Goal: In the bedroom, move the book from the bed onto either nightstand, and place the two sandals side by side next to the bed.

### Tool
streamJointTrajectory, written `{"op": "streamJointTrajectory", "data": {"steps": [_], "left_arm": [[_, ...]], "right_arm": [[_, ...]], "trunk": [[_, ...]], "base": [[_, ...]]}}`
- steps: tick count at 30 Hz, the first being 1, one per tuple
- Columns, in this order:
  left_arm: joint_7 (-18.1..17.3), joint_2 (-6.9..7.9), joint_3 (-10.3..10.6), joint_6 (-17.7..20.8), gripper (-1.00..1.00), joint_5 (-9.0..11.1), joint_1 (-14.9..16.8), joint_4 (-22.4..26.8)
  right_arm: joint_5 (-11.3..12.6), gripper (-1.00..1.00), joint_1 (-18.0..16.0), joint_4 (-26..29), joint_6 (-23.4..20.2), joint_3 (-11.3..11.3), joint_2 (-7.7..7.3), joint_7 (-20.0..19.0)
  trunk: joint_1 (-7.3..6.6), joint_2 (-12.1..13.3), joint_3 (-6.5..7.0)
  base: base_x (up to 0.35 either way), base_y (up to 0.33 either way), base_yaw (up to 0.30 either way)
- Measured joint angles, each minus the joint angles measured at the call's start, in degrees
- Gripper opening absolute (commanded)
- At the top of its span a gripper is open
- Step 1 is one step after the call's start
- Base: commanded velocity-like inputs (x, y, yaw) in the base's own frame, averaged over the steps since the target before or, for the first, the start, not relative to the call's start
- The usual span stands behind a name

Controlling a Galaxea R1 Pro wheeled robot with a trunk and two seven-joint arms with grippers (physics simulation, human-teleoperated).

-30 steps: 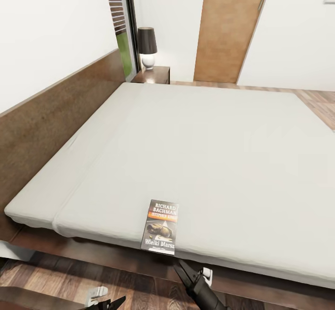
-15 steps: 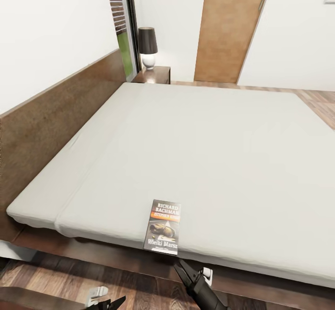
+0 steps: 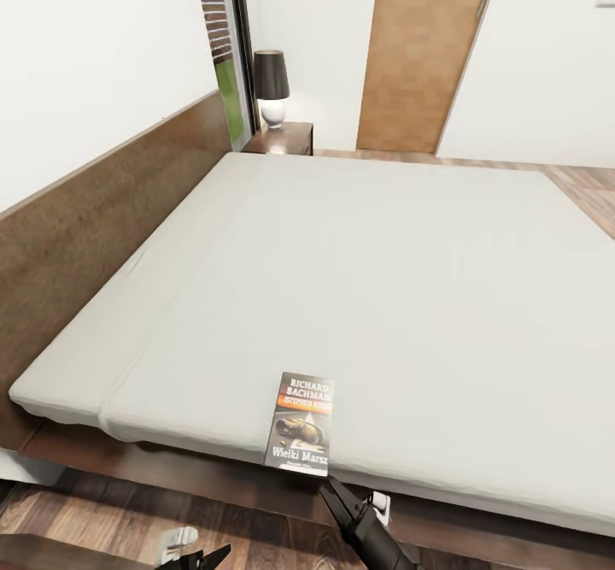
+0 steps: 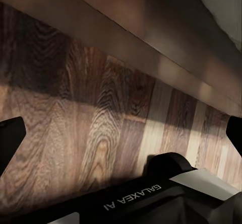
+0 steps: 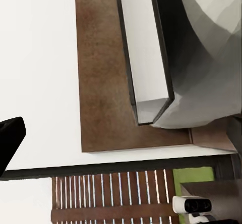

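Lying flat on the bed point(image 3: 359, 279), the book point(image 3: 301, 424) sits at the mattress edge nearest the robot, its cover facing up with the white words "RICHARD BACHMAN" at the far end and an orange band just under them. Left of the bed, the brown headboard point(image 3: 94, 220) runs along the white wall, and beyond its far end a window with slatted blinds point(image 3: 213, 6) shows a strip of green outside. At the bed's far left corner stands the nightstand point(image 3: 286, 137), dark and glossy, carrying a lamp point(image 3: 271, 85) with a black shade and a pale round base. Past the bed's far edge, a tan wooden door point(image 3: 423, 49) is set in the white wall, with light plank floor at its foot. Below the bed's near edge, over the darker wood floor point(image 3: 128, 510), the left gripper point(image 3: 201, 557) shows at the frame's bottom, left of the book; its wrist camera looks at the floor planks and the dark bed frame, with the dark fingers point(image 4: 11, 136) at the two sides of that picture, set wide apart. The right gripper point(image 3: 342, 502) sits just below the book, pointing up toward the bed's frame; its wrist camera takes in the headboard point(image 5: 101, 68), the mattress corner, the blinds and the book, and its fingers point(image 5: 10, 136) stand apart as well, holding nothing.
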State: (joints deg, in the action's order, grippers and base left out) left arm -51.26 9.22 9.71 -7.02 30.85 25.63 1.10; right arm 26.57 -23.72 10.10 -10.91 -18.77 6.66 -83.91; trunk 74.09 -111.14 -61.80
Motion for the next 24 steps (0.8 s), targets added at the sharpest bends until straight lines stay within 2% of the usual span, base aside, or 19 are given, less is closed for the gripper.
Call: {"op": "streamJointTrajectory", "data": {"steps": [6, 24], "left_arm": [[0.00, 0.00, 0.00, -0.01, 1.00, 0.00, 0.00, 0.00], [0.00, 0.00, 0.00, 0.01, 1.00, -0.02, 0.00, 0.00]], "right_arm": [[0.00, 1.00, 0.00, 0.00, 0.00, 0.01, 0.03, -0.02], [0.00, 1.00, -0.02, 0.00, 0.00, 0.07, 0.03, 0.01]], "trunk": [[0.02, 0.00, 0.00], [0.02, 0.00, 0.00]], "base": [[0.117, 0.030, 0.000], [0.003, 0.025, 0.000]]}}
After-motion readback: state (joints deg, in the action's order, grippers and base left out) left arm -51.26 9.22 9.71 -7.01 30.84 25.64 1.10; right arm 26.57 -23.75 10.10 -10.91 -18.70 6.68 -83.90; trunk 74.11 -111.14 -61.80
